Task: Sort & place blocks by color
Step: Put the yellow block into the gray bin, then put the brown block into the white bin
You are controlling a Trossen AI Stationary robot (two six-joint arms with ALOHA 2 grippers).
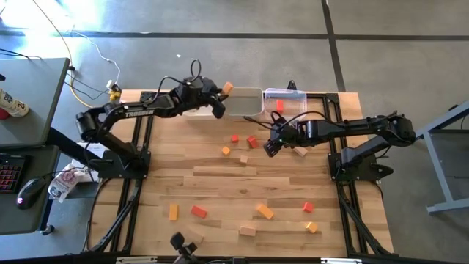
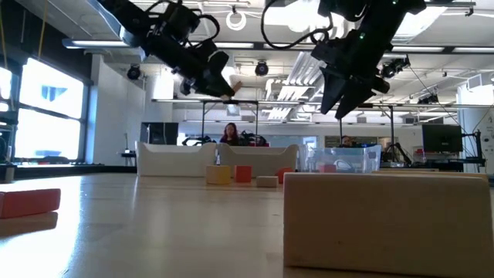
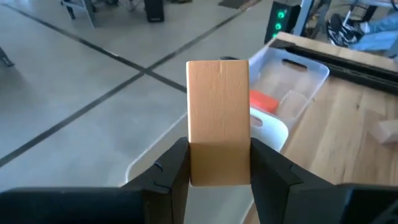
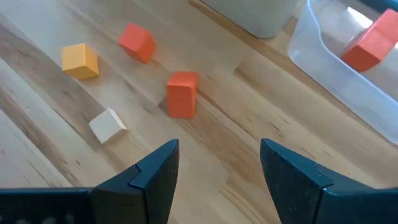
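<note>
Orange block point(image 3: 218, 121): held tight by left hand point(image 3: 219, 163), above white bin point(image 1: 245, 102)
Right hand point(image 4: 219, 163): wide, holding nothing, over red block point(image 4: 181, 93)

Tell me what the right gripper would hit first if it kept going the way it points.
Probably the bare wooden table: the open right gripper points down at empty boards. The nearest thing ahead is the upright red wooden block, though depth is hard to judge.

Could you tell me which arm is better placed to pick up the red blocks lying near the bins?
Probably the right. The right gripper hangs open and empty beside the two red blocks, while the left gripper is shut on an orange block over the white bin.
</note>
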